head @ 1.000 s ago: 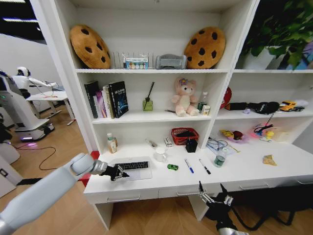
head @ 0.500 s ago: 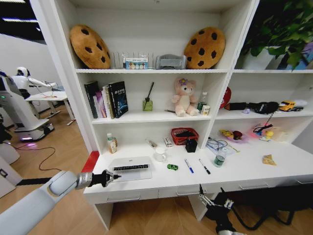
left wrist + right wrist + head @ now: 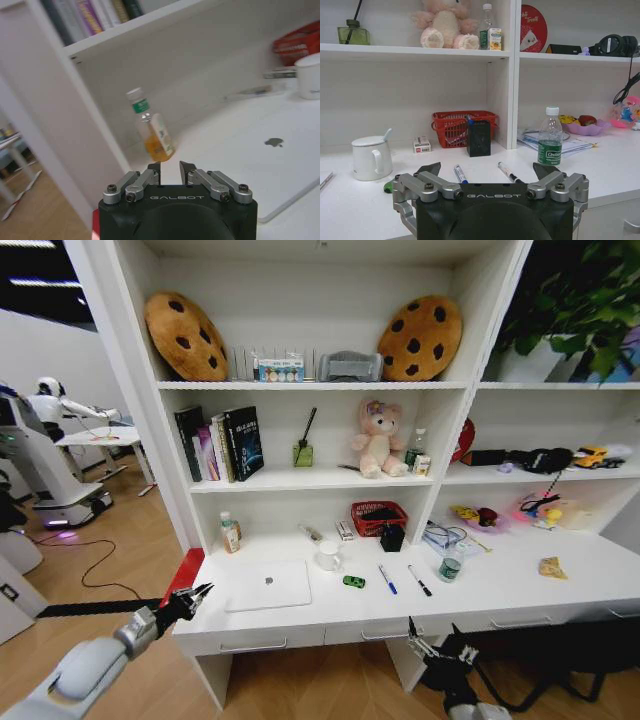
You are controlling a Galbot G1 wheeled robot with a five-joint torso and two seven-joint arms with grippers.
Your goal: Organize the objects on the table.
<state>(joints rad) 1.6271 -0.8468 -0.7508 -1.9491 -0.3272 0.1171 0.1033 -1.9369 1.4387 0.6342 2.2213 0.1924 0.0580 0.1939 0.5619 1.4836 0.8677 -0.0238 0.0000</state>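
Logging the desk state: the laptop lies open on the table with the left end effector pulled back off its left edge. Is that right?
Not quite. The laptop is closed: the head view shows its lid flat on the table, and the left wrist view shows the logo on top. The left end effector is indeed off the table's left edge.

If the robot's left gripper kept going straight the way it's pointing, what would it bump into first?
Probably the small bottle of orange liquid standing at the table's back corner. The left gripper points right at it, jaws nearly closed. The closed laptop lies off to one side, though depth is hard to judge.
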